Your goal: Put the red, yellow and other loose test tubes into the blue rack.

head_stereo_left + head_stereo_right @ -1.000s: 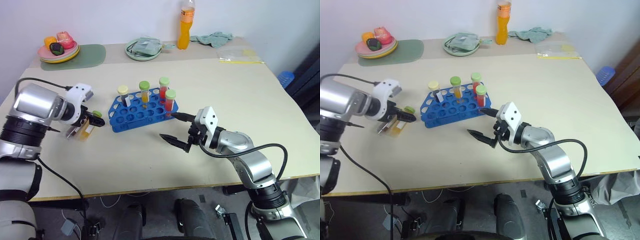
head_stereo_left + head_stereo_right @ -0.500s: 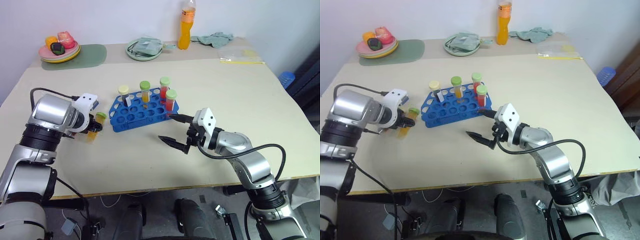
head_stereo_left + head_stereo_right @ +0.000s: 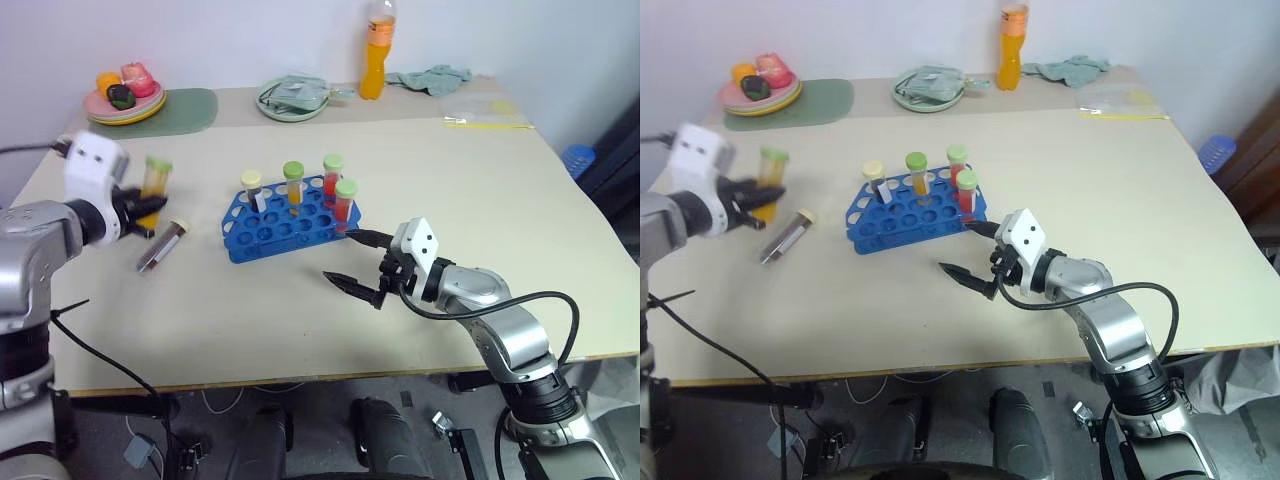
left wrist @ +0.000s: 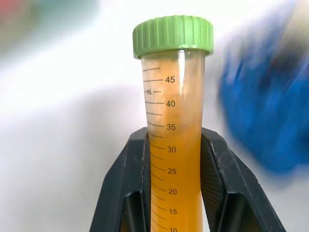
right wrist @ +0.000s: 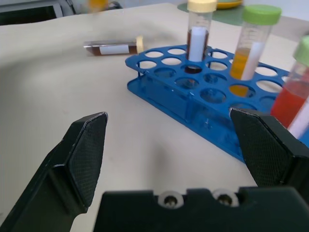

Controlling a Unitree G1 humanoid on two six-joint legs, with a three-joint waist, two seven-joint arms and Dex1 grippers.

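Four capped tubes upright in the blue rack (image 3: pixel 285 222): one cream cap, three green. Two loose: a yellow-orange tube (image 3: pixel 152 190) with green cap, clamped upright in the left gripper (image 4: pixel 174 159) jaws above the worktop (image 3: pixel 480 200) left of the rack, and a dark maroon tube (image 3: pixel 163 244) with cream cap lying flat just beside it. Right gripper (image 3: pixel 360 262) near the rack's right end, jaws wide, empty. Versus a second ago: yellow-orange tube lifted clear off the worktop, left jaws now closed on it; maroon tube left lying; right gripper unmoved
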